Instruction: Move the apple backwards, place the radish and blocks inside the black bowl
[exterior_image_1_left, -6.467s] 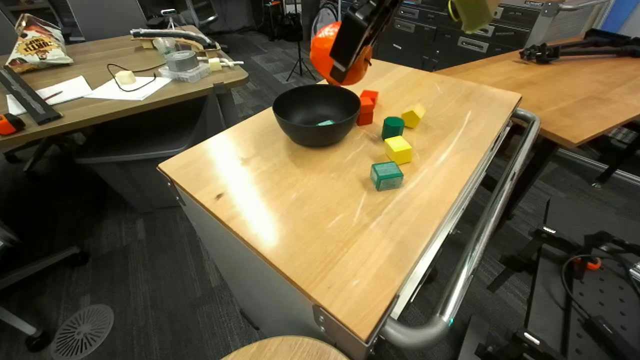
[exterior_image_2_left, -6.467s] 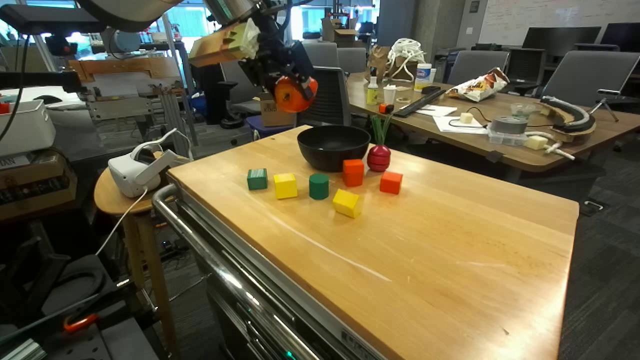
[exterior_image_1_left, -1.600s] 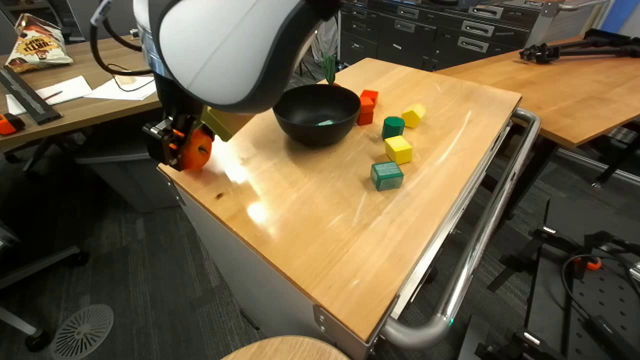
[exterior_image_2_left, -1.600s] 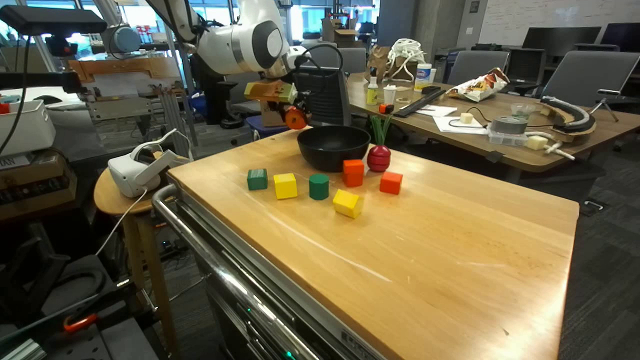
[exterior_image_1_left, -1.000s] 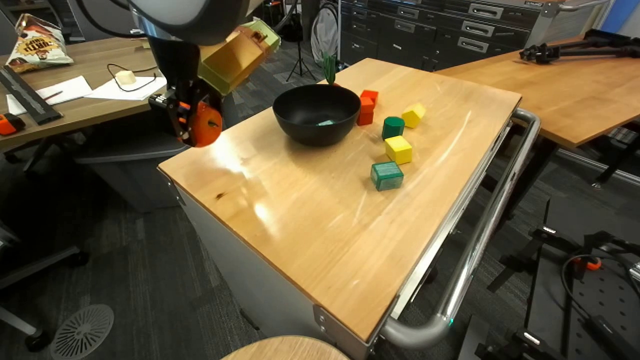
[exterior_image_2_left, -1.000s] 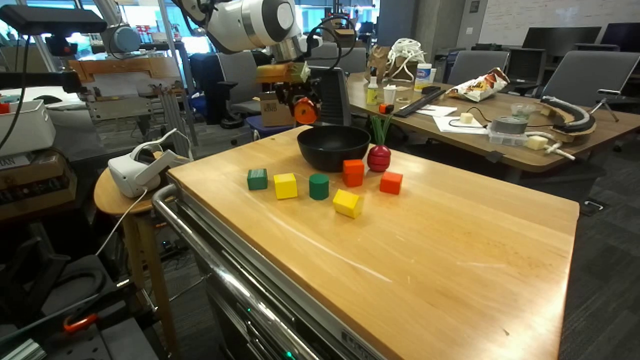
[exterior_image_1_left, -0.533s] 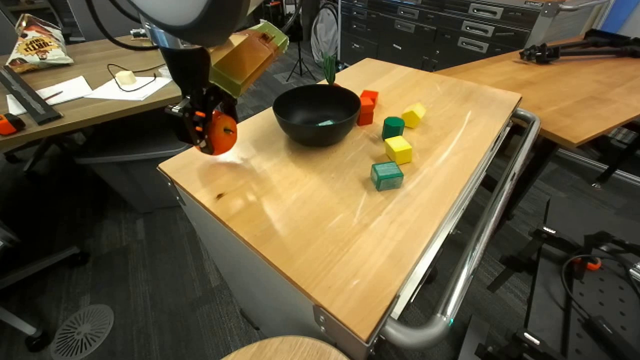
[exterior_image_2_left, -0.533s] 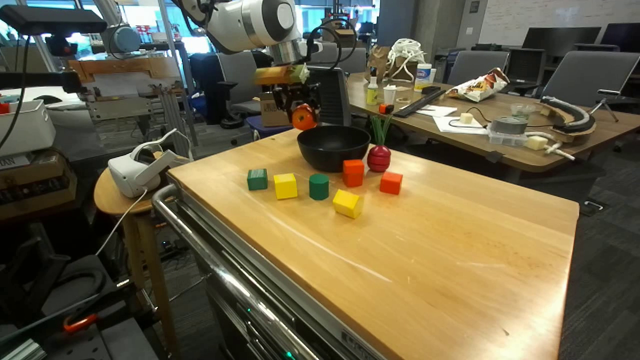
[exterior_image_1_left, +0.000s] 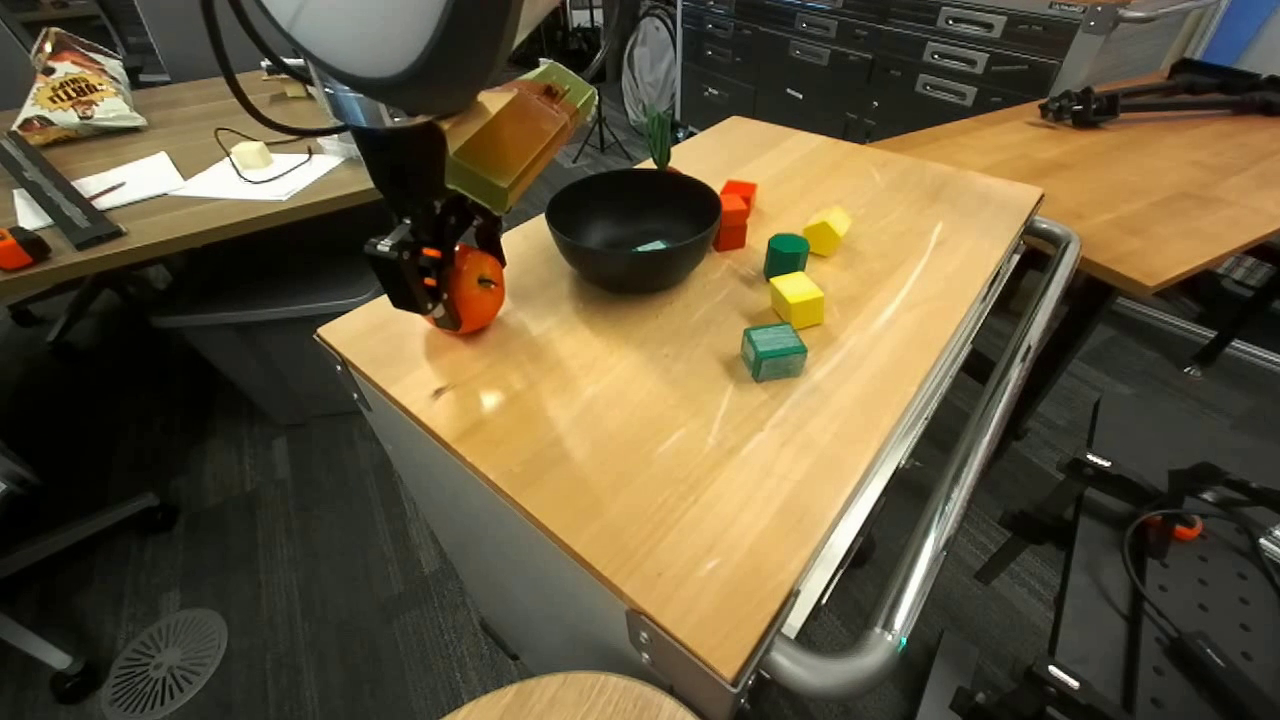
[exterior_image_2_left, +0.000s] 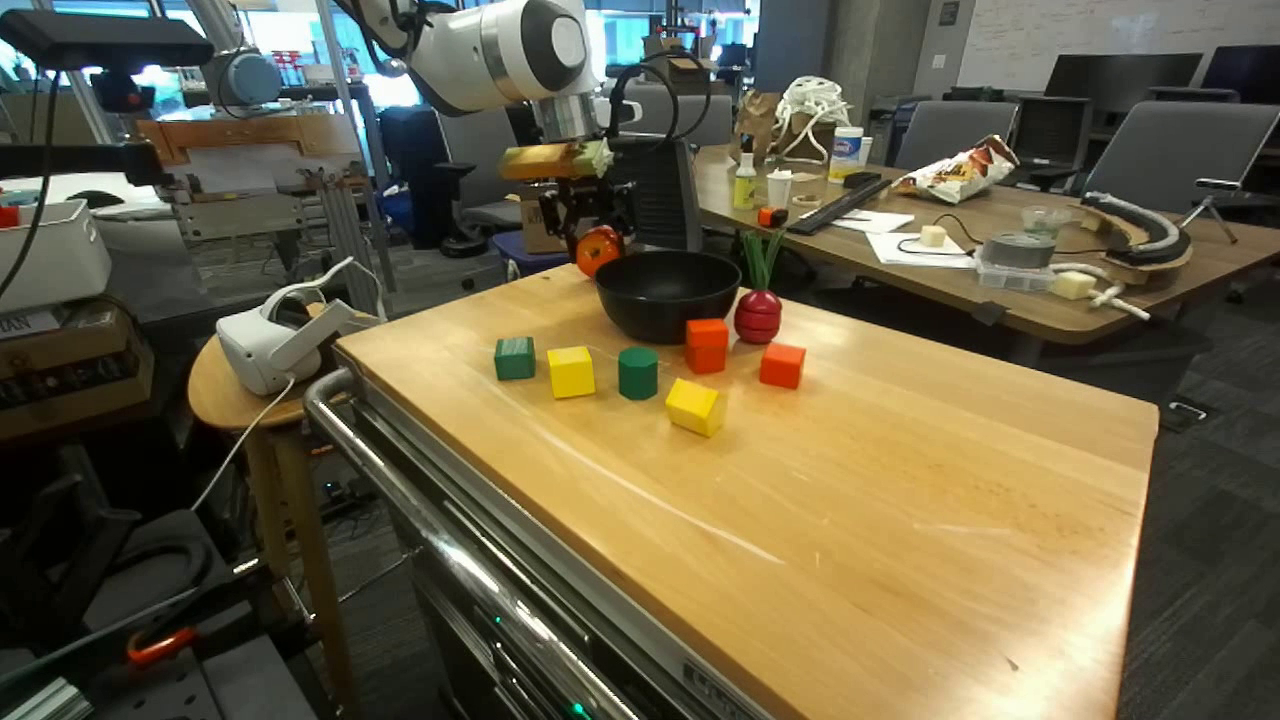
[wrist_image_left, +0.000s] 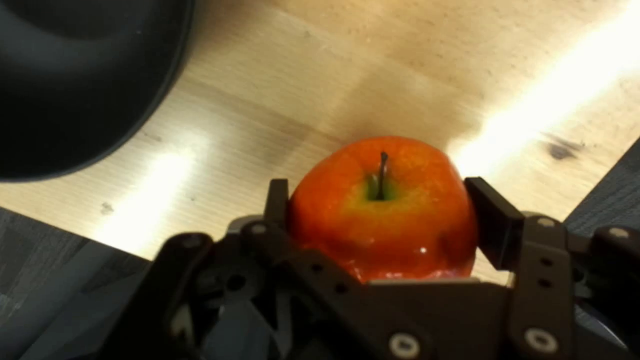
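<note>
A glossy apple is being gripped near the black bowl, to its left in both exterior views. In the wrist view orange-red skin is being shown, with yellow and green being revealed around the dimple, where a thin dark stem is being held up; small bright glints are being thrown back from the lower part. By the gripper the apple is being pinched, dark fingers being pressed to opposite sides. Whether the tabletop is being touched by the apple's underside cannot be told.

Inside the bowl a small teal piece is being partly shown. In an exterior view, the spot just right of the bowl is being taken up by the upright red radish with its green stalks. At the bowl's front right, an upper red-orange block is being borne by a lower red-orange block, a third red-orange block being seen farther right. Leftmost first, before the bowl, a streaked green block, a yellow block, a dark green block and a tilted yellow block are being shown
</note>
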